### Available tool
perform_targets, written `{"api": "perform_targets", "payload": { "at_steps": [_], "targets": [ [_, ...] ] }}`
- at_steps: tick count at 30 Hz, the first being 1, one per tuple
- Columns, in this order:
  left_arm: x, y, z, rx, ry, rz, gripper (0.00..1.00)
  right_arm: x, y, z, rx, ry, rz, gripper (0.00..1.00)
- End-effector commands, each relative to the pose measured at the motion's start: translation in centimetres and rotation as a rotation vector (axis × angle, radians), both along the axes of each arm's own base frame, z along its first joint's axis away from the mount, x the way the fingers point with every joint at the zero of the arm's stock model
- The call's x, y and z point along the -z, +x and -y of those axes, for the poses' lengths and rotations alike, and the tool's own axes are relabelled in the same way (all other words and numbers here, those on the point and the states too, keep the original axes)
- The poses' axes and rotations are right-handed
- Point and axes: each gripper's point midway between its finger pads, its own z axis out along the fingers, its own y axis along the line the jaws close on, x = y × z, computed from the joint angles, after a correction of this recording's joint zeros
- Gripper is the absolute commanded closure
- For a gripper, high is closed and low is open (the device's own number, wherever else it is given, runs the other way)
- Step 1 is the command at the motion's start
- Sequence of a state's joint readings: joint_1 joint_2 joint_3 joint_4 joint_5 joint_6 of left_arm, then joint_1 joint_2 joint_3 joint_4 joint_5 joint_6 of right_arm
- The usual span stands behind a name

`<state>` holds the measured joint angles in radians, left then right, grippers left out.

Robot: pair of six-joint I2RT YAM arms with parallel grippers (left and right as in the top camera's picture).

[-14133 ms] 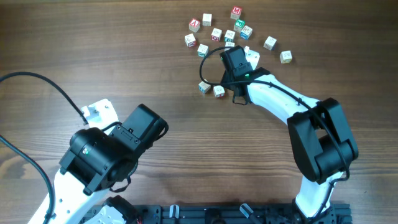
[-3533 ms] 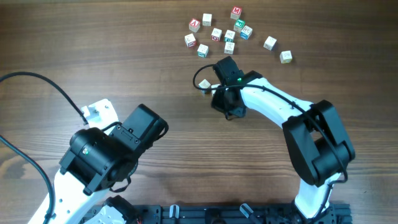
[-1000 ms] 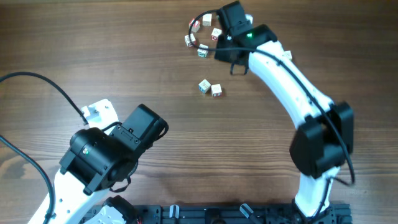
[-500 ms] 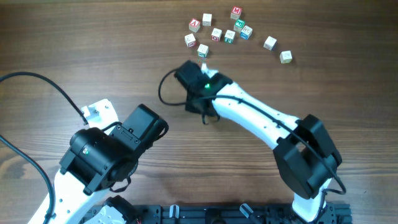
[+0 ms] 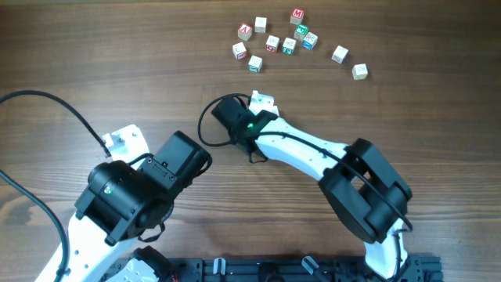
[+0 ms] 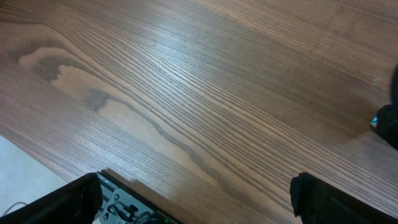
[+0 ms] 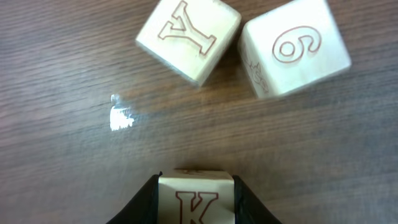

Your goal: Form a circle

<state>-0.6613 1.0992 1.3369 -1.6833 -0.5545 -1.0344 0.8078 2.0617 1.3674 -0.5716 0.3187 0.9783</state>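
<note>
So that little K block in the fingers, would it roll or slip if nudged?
Probably no rolling: the K block is a flat-faced cube. It looks like stiff pale wood, likely light. The right fingers flank two sides, so it should sit steady.

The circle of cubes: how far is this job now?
Done: the Y cube and the 6 cube lie side by side. In hand: the right gripper holds the K cube near them. Left: the other cubes lie scattered apart, so no ring yet. The left gripper is open.
</note>
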Motion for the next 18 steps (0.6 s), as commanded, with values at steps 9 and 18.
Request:
{"api": "perform_targets", "payload": {
  "at_steps": [9,18],
  "targets": [
    [0.0,0.0,-0.1,-0.011,-0.002,0.009,0.0,3.1,1.3,1.7,0.054,-0.107,0.058,0.68],
    [0.0,0.0,-0.1,-0.011,-0.002,0.009,0.0,2.5,1.0,2.0,0.054,-0.129,0.037,0.34]
  ]
}}
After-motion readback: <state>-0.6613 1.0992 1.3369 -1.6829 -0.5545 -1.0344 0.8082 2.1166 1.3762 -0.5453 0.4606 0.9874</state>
